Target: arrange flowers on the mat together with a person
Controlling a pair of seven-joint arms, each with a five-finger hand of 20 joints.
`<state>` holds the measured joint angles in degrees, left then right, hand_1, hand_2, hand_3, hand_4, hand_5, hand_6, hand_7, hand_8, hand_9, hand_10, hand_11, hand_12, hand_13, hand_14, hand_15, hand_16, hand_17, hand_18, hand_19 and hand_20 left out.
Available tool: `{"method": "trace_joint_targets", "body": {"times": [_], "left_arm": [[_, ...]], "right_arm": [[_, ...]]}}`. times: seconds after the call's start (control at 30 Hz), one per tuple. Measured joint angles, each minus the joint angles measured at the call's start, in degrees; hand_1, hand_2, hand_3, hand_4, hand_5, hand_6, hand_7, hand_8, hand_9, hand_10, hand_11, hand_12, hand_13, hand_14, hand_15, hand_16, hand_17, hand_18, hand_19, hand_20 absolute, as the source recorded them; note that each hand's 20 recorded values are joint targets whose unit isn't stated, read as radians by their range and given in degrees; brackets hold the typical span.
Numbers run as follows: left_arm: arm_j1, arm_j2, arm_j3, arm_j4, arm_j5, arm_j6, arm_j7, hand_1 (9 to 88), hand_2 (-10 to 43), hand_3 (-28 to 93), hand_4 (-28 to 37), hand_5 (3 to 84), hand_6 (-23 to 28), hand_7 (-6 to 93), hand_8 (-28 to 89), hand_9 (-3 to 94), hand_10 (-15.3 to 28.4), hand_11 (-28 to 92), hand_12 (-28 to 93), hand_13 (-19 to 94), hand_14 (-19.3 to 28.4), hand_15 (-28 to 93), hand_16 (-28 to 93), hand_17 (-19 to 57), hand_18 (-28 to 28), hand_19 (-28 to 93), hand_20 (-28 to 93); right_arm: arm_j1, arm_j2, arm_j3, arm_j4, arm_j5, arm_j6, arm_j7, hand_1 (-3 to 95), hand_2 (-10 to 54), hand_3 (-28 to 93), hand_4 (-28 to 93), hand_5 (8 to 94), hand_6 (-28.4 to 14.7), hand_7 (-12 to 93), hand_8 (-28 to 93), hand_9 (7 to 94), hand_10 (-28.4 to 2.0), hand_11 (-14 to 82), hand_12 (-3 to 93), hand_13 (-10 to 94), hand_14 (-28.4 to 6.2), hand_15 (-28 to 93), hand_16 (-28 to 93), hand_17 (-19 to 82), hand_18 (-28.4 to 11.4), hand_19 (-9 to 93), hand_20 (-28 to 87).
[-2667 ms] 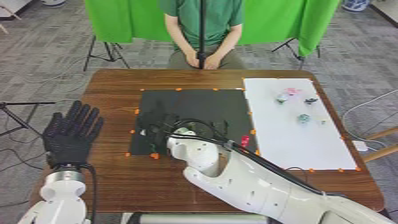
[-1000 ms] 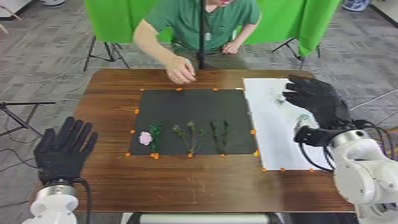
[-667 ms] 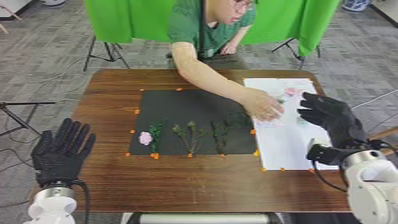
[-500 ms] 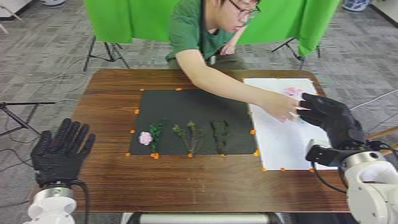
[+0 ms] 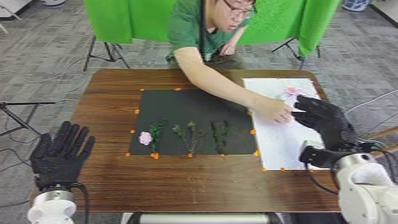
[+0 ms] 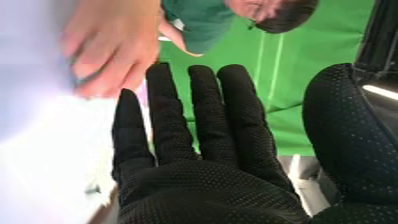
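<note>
On the black mat (image 5: 188, 106), a pink flower (image 5: 145, 138) and green stems (image 5: 155, 132) are laid. Right of the mat, the right hand (image 5: 330, 127) is held open near a person's hand (image 5: 272, 110); left of it, the left hand (image 5: 57, 161) is over the table.

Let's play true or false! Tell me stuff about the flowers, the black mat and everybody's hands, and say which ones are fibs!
1. The pink flower lies on the black mat. True.
2. The robot's left hand is over the black mat. False: the left hand is over the brown table, left of the mat.
3. The person's hand is over the white sheet. True.
4. The robot's right hand is squeezed into a fist. False: the right hand is open.
5. The pink flower is right of all the green stems on the mat. False: the flower is left of them.
</note>
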<state>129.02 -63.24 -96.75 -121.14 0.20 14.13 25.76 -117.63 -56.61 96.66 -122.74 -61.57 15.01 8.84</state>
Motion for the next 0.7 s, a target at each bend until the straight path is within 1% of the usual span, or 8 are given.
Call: {"method": "trace_joint_targets", "body": {"times": [0.07, 0.13, 0.27, 0.33, 0.43, 0.6, 0.7], "left_arm": [[0.11, -0.01, 0.0, -0.05, 0.05, 0.0, 0.01, 28.6, 12.1, 77, -28.3, 51.2, 8.7, 15.8, -11, 44.8, 13.6, 22, 8, 33, 15.2, 31, -7, -6.7, 16.0, 40, 11], [0.21, -0.02, 0.0, -0.07, 0.06, 0.03, 0.01, 28.6, 12.2, 77, -28.3, 51.2, 8.8, 15.7, -11, 44.8, 13.6, 22, 8, 33, 15.2, 31, -7, -6.7, 16.0, 40, 11], [0.32, -0.03, 0.0, -0.08, 0.08, 0.04, 0.0, 28.7, 12.2, 77, -28.3, 51.1, 8.7, 15.8, -11, 44.8, 13.6, 22, 8, 33, 15.2, 31, -7, -6.7, 15.9, 40, 11], [0.32, -0.03, 0.03, -0.08, 0.14, 0.04, -0.01, 28.6, 12.2, 77, -28.3, 51.1, 8.7, 15.7, -11, 44.7, 13.6, 22, 8, 33, 15.2, 31, -7, -6.7, 15.9, 40, 11], [0.32, -0.03, 0.04, -0.08, 0.37, 0.03, -0.02, 28.6, 12.3, 77, -28.3, 51.0, 8.7, 15.8, -11, 44.7, 13.6, 22, 8, 33, 15.2, 31, -7, -6.7, 15.9, 40, 11], [0.14, 0.02, 0.02, -0.08, 1.19, 0.03, -0.05, 28.6, 12.3, 77, -28.3, 51.0, 8.7, 15.8, -11, 44.5, 13.5, 22, 8, 33, 15.2, 31, -7, -6.8, 15.9, 40, 11], [-0.1, 0.09, 0.01, -0.08, 1.32, 0.03, -0.05, 28.6, 12.3, 77, -28.3, 51.0, 8.7, 15.8, -11, 44.6, 13.5, 22, 8, 33, 15.2, 31, -7, -6.8, 15.9, 40, 11]], "right_arm": [[0.77, -0.04, -0.61, -0.01, 0.04, 0.19, 0.31, 26.2, 4.2, 80, -26, 45.8, -3.2, 17, -13, 46.7, -11.9, 8.5, 14.3, 40, -15.6, 12, 24, 8, -19.2, 34, 10], [0.86, -0.37, 0.21, -0.18, 0.12, -0.8, 0.49, 26.3, 4.2, 80, -26, 45.9, -3.2, 17, -13, 46.7, -12.0, 8.5, 14.3, 40, -15.7, 12, 24, 8, -19.2, 34, 10], [-0.63, -1.78, 4.01, -0.94, 0.15, -5.56, 0.57, 26.4, 4.3, 80, -26, 45.9, -3.2, 17, -13, 46.6, -12.3, 8.5, 14.3, 40, -15.7, 12, 24, 8, -19.2, 34, 10], [-1.49, -2.27, 4.77, -1.18, 0.15, -6.86, 0.57, 26.4, 4.3, 80, -26, 45.9, -3.2, 17, -13, 46.6, -12.3, 8.6, 14.4, 40, -15.8, 12, 24, 8, -19.2, 34, 10], [-2.13, -2.7, 4.48, -1.22, 0.15, -7.2, 0.57, 26.5, 4.3, 80, -26, 45.9, -3.2, 17, -13, 46.5, -12.4, 8.6, 14.3, 40, -15.7, 12, 24, 8, -19.2, 34, 10], [-2.13, -2.98, 3.44, -1.2, 0.15, -7.59, 0.57, 26.4, 4.4, 80, -26, 45.7, -3.1, 18, -13, 46.3, -12.5, 8.5, 14.3, 40, -15.8, 12, 24, 8, -19.2, 34, 10], [-2.1, -2.98, 3.07, -1.2, 0.15, -7.66, 0.62, 26.5, 4.3, 80, -26, 45.7, -3.2, 18, -13, 46.2, -12.5, 8.5, 14.3, 40, -15.9, 12, 24, 8, -19.2, 34, 10]]}}
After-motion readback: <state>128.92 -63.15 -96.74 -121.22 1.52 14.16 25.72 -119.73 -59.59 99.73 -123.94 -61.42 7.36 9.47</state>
